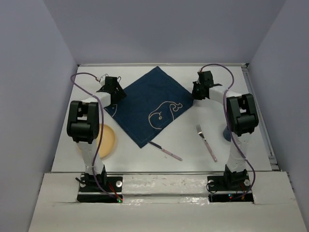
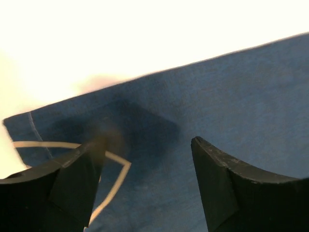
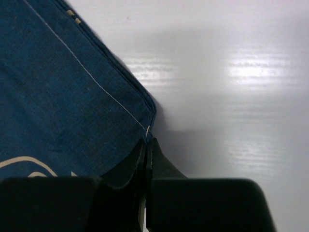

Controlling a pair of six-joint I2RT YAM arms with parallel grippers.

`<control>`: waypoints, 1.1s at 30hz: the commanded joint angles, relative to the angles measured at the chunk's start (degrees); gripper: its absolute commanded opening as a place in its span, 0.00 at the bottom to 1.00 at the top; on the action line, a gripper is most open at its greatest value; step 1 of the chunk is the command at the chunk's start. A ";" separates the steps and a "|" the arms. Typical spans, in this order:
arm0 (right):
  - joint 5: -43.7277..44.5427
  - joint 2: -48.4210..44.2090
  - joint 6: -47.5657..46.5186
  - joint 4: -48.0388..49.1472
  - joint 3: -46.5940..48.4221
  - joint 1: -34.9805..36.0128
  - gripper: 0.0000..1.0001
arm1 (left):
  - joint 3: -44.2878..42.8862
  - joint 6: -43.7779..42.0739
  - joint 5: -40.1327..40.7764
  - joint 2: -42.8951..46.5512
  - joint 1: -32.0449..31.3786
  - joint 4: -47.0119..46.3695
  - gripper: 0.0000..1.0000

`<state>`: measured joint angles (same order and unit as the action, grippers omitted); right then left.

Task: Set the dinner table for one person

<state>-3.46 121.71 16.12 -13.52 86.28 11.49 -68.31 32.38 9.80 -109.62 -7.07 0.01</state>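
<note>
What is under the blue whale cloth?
The cloth lies on the white table, which shows all around it. Anything else beneath is covered, so I cannot see it.

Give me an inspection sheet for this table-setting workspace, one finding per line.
Surface: white dinner table, glossy.
Job's things: blue whale mat lying diamond-wise; yellow plate partly under the left arm; knife by the mat's near corner; fork to its right.
Clutter: blue object half hidden behind the right arm.
Grippers: left gripper open over the mat's left corner; right gripper shut on its right corner.
Cables: purple cable along each arm.
Surroundings: lavender walls on three sides.
</note>
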 commanded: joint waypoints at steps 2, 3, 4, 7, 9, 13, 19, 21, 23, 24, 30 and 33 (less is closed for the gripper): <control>-0.32 -8.67 4.97 5.95 -8.31 -3.57 0.00 | -6.91 -1.00 -4.97 -4.71 -2.06 2.45 0.80; -0.14 -11.03 6.45 7.35 -11.02 -4.62 0.00 | -9.10 -1.00 -5.14 -6.98 -3.20 3.15 0.79; -0.40 -12.19 7.25 8.24 -12.44 -5.15 0.00 | -10.34 -0.92 -5.41 -8.05 -3.65 3.50 0.79; -0.93 -15.88 8.84 10.97 -17.36 -5.77 0.00 | -15.52 -1.52 -3.39 -11.92 -6.19 4.73 0.76; -1.63 -17.11 9.37 11.76 -19.12 -5.77 0.00 | -20.96 -1.80 -3.47 -15.52 -6.99 5.26 0.74; -2.86 -20.54 11.30 13.08 -23.97 -5.77 0.00 | -34.49 -0.74 -5.23 -23.25 -7.87 8.25 0.73; -5.58 -20.02 12.62 15.19 -25.55 -5.77 0.00 | -71.56 -1.87 -6.55 -38.11 -8.22 20.71 0.73; -5.94 -20.02 12.71 15.54 -25.46 -5.77 0.00 | -84.40 -3.72 -4.28 -38.65 -8.57 28.06 0.75; -5.94 -19.85 12.88 15.71 -25.20 -5.77 0.00 | -97.88 -6.79 -0.34 -38.21 -9.45 34.06 0.77; -6.03 -19.58 12.97 15.80 -24.67 -5.77 0.00 | -99.98 -7.67 1.43 -36.99 -11.02 39.31 0.77; -6.99 -19.49 12.89 16.68 -25.02 -5.77 0.00 | -96.13 -10.93 7.60 -26.09 -21.39 48.77 0.65; -7.26 -20.54 11.57 16.77 -26.16 -5.77 0.00 | -94.73 -12.86 7.86 -17.95 -25.53 45.88 0.64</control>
<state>-9.63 102.37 28.51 -0.32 60.86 5.32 -163.48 24.01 15.46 -138.82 -25.52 42.41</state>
